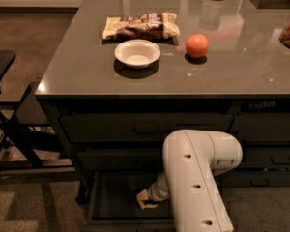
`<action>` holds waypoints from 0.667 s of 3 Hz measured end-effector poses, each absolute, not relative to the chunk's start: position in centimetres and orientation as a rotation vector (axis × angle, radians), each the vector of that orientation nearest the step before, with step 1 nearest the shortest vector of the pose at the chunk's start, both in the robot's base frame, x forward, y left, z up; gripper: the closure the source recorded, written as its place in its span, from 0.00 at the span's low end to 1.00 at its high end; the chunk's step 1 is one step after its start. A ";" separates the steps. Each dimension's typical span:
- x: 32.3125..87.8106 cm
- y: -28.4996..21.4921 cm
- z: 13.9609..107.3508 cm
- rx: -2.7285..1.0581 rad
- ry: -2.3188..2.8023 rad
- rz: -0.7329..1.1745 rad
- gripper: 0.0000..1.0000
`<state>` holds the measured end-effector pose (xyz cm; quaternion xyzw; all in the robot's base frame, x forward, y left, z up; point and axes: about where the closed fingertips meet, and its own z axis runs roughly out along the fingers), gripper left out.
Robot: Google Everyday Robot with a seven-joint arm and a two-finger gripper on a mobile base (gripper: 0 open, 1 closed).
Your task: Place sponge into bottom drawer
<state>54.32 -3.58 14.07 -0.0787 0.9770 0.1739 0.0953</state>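
Where the bottom drawer (93, 200) stands open beneath the surface (82, 71), we see the gripper (153, 196) low inside it, right at the pale sponge (143, 200); whether it holds the sponge we cannot tell.

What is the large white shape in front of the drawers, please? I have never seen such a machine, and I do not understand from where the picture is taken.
The white shape is a robot's arm. There is only one camera view. It looks down on the grey counter and the drawers under it; where the camera is mounted is not on record. On the counter lie a snack bag, a white bowl and an orange. The arm reaches down into the open bottom drawer. Its gripper is at the arm's end, low inside that drawer, with the pale sponge at its tip. Whether it grips the sponge, I cannot tell.
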 end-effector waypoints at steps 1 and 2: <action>54.3 -3.6 14.1 -0.233 2.896 0.515 0.34; 54.3 -3.6 14.1 -0.233 2.896 0.515 0.11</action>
